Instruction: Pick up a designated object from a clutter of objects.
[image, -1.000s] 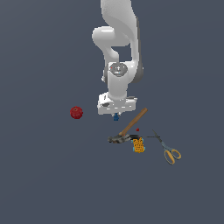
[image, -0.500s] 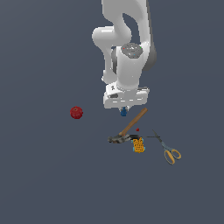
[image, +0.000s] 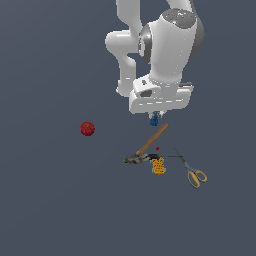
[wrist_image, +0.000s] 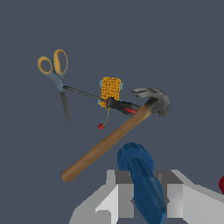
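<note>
The tiny blue bottle-like piece (image: 154, 119) hangs between my gripper's (image: 155, 116) fingers just under the white hand, lifted above the floor. In the wrist view the blue piece (wrist_image: 141, 178) fills the gap between the two grey fingers (wrist_image: 118, 192), and my gripper (wrist_image: 144, 194) is shut on it. Below lie the wooden-handled hammer (image: 148, 145), the orange patterned block (image: 158, 166), the yellow-handled scissors (image: 190, 170) and the tiny red dot (image: 157, 148). The red ball (image: 87, 128) sits apart toward the exterior view's left.
The hammer (wrist_image: 118, 131), orange block (wrist_image: 110, 88), scissors (wrist_image: 59, 78) and red dot (wrist_image: 100, 126) also show in the wrist view, beyond the fingers. The white arm rises behind the hand. The floor is plain dark grey.
The hand has risen and come toward the camera, shifting to the exterior view's right, carrying the blue piece up with it. The other objects have not moved.
</note>
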